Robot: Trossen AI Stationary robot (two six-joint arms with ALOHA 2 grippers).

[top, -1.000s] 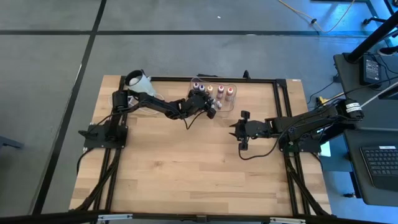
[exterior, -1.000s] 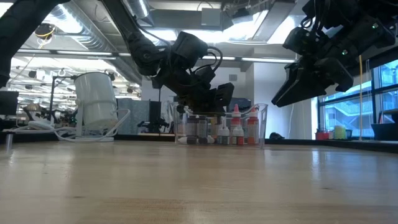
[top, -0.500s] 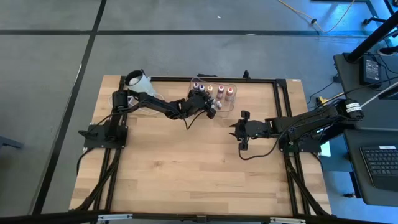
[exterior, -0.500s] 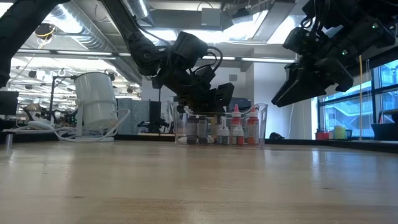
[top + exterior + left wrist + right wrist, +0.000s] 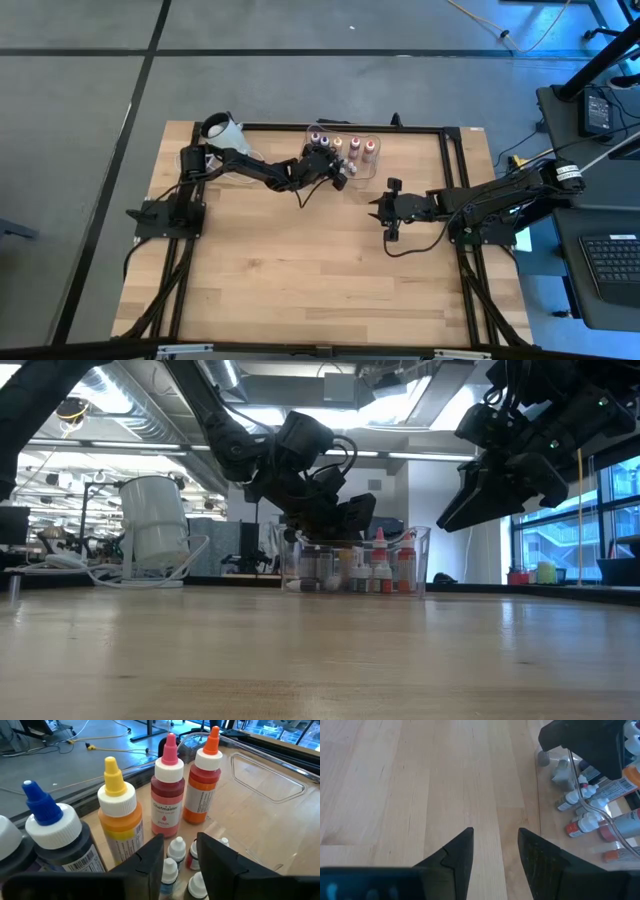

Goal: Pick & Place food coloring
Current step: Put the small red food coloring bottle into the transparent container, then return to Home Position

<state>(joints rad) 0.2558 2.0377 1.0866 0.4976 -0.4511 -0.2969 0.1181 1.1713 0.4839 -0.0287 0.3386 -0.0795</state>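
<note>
A big white cup [image 5: 220, 129] lies at the far left corner of the wooden table [image 5: 300, 270]. From the side it stands tall [image 5: 152, 530] with a pale cable [image 5: 110, 574] curling at its foot. A clear plastic tub [image 5: 420, 555] sits at the far edge of the table, near the middle. A black frame [image 5: 455, 180] runs along the table's sides. Past the table's right side there is a keyboard [image 5: 610, 262] on a dark desk. The floor [image 5: 80, 80] is grey.
</note>
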